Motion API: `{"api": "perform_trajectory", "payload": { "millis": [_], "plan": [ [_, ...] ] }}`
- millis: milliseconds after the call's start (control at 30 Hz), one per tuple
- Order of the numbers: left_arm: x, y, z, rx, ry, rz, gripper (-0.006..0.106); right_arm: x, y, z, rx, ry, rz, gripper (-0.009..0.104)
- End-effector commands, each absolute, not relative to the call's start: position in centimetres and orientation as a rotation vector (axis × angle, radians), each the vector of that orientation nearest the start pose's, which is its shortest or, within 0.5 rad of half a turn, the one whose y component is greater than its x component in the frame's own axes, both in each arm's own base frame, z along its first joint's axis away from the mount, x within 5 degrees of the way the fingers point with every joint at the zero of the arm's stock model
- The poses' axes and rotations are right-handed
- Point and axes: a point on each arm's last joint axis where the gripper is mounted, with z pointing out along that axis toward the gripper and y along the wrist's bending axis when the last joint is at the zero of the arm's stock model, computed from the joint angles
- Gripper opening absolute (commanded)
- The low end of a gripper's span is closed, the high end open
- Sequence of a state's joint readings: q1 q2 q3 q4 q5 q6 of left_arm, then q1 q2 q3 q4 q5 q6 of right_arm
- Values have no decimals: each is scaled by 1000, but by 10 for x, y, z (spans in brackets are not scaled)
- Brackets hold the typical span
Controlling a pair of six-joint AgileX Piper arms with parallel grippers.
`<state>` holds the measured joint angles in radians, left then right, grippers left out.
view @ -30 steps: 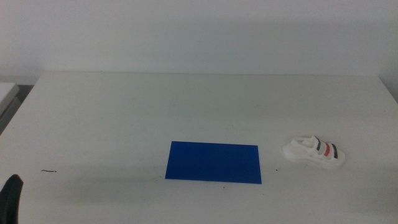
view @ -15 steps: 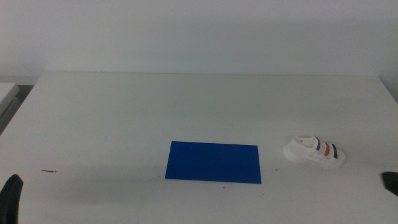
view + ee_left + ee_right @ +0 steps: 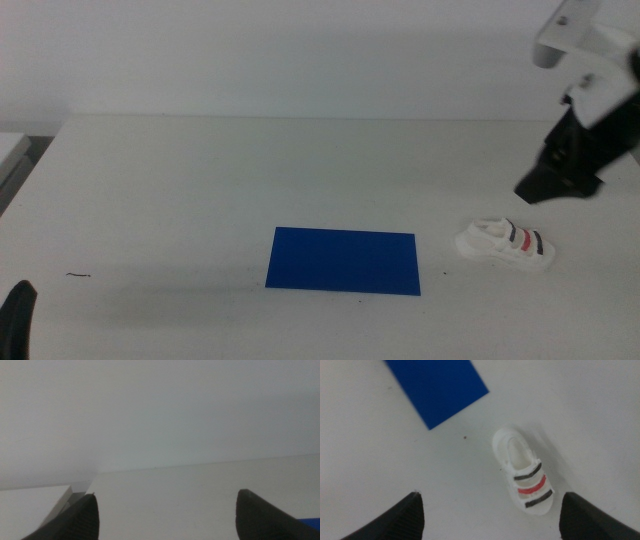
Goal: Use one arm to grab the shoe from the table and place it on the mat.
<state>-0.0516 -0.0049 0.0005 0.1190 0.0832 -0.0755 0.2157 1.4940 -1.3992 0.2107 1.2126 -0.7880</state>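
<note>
The white shoe (image 3: 505, 244) with one red strap between two dark ones lies on the white table (image 3: 300, 170), just right of the deep blue mat (image 3: 343, 261). My right gripper (image 3: 557, 182) hangs in the air above and to the right of the shoe, jaws partly open and empty. The right wrist view looks down on the shoe (image 3: 524, 471) and a corner of the mat (image 3: 437, 387) between the open jaws (image 3: 490, 512). My left gripper (image 3: 18, 318) waits at the table's front left edge, jaws open in the left wrist view (image 3: 165, 515).
A small dark scrap (image 3: 79, 274) lies on the table at the front left. A tiny dark speck (image 3: 446, 272) sits between mat and shoe. A white wall stands behind the table.
The right arm has come in from the lower right edge and risen to a spot above and right of the shoe. Shoe, mat and left gripper have not moved.
</note>
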Motion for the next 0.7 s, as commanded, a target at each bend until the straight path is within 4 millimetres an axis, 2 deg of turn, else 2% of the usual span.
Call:
{"api": "perform_trajectory", "payload": {
  "millis": [0, 100, 200, 400, 667],
  "plan": [
    [56, -2, 207, 64, 1553, -3, 94, 309, 79, 334, -1234, 2490, 152, 92],
    [56, -2, 207, 64, 1553, -3, 94, 329, 76, 310, -1263, 2561, 120, 92],
    [56, -2, 207, 64, 1553, -3, 94, 341, 75, 288, -1298, 2624, 92, 92],
    [56, -2, 207, 64, 1553, -3, 94, 355, 73, 257, -1622, 2562, -46, 92],
    [56, -2, 207, 64, 1553, -3, 94, 363, 75, 218, -1723, 2519, -57, 92]
  ]
}}
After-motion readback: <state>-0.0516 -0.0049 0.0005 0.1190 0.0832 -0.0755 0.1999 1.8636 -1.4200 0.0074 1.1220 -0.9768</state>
